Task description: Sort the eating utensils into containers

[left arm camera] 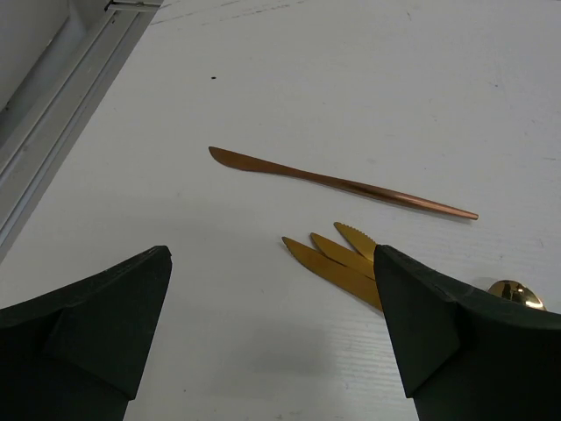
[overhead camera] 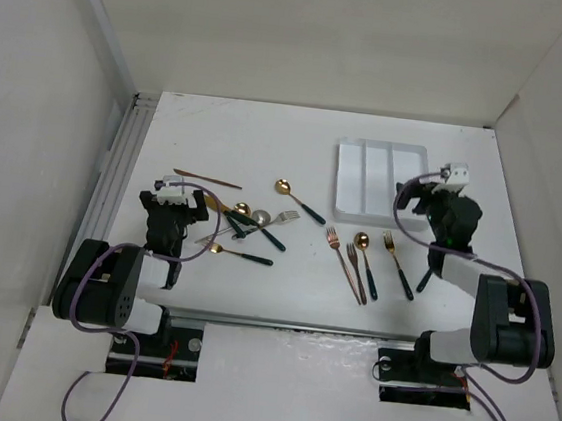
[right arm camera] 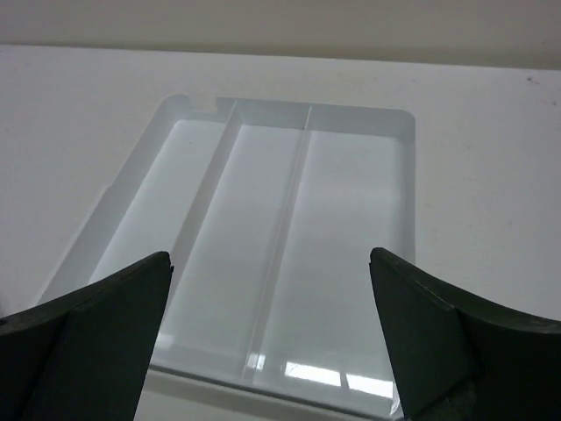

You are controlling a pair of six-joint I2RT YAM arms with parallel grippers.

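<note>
While both arms are reaching up from the bottom of the overhead view, the left claw (overhead camera: pixel 176 197) is hovering at left centre, released and grasping nothing. A tangle of eating utensils (overhead camera: pixel 249 225) is lying just to its right on the white surface (overhead camera: pixel 267 149). A copper knife (overhead camera: pixel 207 178) is lying just above that claw. The right claw (overhead camera: pixel 418 203), likewise released, is hanging over the lower right corner of the white tray (overhead camera: pixel 343 177). Its arm is bending up from the lower right. Below the tray, a second group of forks and a spoon (overhead camera: pixel 361 264) is lying side by side.

From the left wrist, the left claw (left arm camera: pixel 272 263) is showing its dark fingers (left arm camera: pixel 96 324) spread at the lower corners. The copper knife (left arm camera: pixel 342 182) is lying across the middle, apart from them, while three gold blades (left arm camera: pixel 337 263) are fanning out from behind the right finger.

From the right wrist, the right claw (right arm camera: pixel 267 259) is gaping wide. The tray (right arm camera: pixel 316 112) is lying ahead, its three long compartments running toward the top of the frame and its near edge sitting between the fingers.
</note>
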